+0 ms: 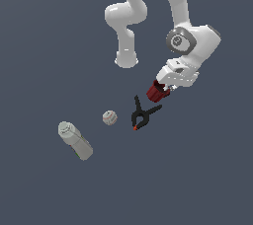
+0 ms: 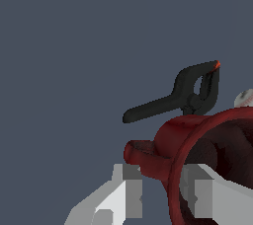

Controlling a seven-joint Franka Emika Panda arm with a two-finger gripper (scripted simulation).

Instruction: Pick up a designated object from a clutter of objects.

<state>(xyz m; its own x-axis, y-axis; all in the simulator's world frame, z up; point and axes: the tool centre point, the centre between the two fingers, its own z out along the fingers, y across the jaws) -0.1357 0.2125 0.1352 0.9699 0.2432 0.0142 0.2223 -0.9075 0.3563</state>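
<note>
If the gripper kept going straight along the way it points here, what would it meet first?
The gripper already straddles the rim of the red mug, so going on would press into the mug itself. The black clamp lies just past it; how close is unclear.

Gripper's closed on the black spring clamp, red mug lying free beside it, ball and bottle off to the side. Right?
Not quite. The gripper is on the red mug, its fingers straddling the mug's rim near the handle in the wrist view. The black spring clamp lies free beside it. The white ball and capped bottle are off to the side, as you said.
</note>
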